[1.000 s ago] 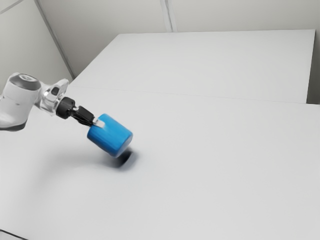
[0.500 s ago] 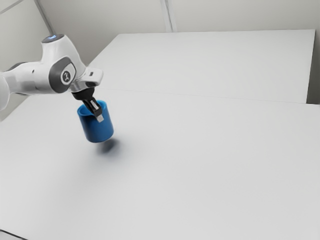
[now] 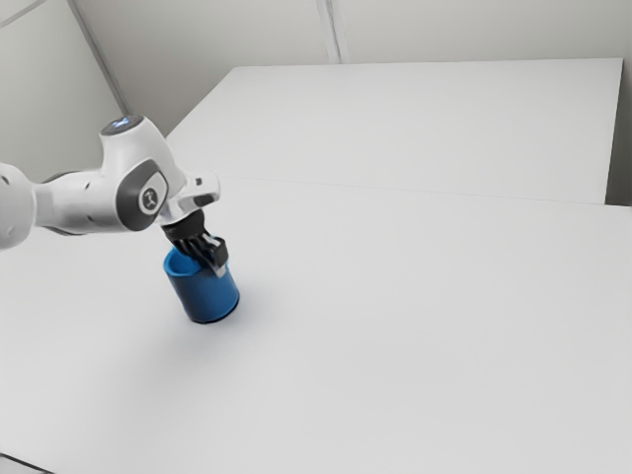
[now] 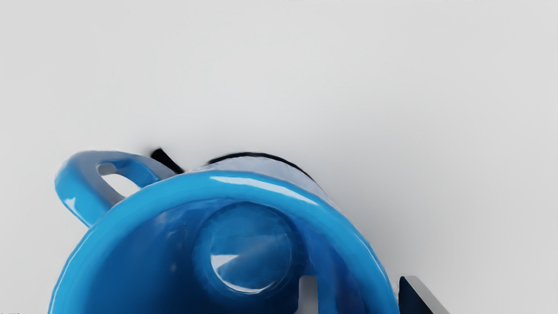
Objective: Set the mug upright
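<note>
The blue mug stands with its base down on the white table, its mouth facing up. My gripper is over its rim in the exterior view, fingers spread apart. Looking down into the mug in the wrist view, I see its round inner bottom and its handle on the side. The gripper straddles the wall there: one finger is inside the mug with a gap to the wall, while the other is outside, close against the rim. The lower parts of the fingers are cut off in that view.
A dark cable lies at the near corner of the exterior view's left. Behind the table are pale walls.
The mug went from tilted in the air to mouth-up, then down onto the table and slightly toward the exterior view's right. My hand swung over it and lowered; its fingers have parted.
</note>
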`<state>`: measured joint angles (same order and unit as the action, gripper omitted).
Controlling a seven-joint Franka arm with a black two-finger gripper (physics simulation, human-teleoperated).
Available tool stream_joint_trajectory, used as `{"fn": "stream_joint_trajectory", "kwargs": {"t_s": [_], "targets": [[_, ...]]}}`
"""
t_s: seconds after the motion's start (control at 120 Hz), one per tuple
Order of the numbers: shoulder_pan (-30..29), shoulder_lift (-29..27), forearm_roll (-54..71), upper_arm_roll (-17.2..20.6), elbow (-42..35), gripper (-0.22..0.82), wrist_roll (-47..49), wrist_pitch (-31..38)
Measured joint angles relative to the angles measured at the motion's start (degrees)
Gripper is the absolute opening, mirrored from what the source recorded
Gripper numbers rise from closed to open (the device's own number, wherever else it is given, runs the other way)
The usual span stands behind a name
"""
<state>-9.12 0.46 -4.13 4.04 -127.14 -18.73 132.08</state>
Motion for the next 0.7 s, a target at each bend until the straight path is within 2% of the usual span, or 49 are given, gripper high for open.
{"fn": "stream_joint_trajectory", "kwargs": {"t_s": [0.075,0.167,0.258,0.408,0.542,0.7], "targets": [[0.2,-0.2,-0.3,0.2,0.0,0.27,1.3,0.1],[0.6,-0.9,-0.5,0.3,1.3,0.38,2.6,-0.6],[1.0,-0.5,-0.6,0.3,9.7,0.46,3.8,-5.4],[1.6,2.9,-0.5,0.2,26.8,0.53,5.2,-17.7],[0.6,4.4,0.1,0.1,38.2,0.57,6.3,-27.2],[0.1,4.6,0.4,0.1,42.6,0.59,7.3,-34.6]]}}
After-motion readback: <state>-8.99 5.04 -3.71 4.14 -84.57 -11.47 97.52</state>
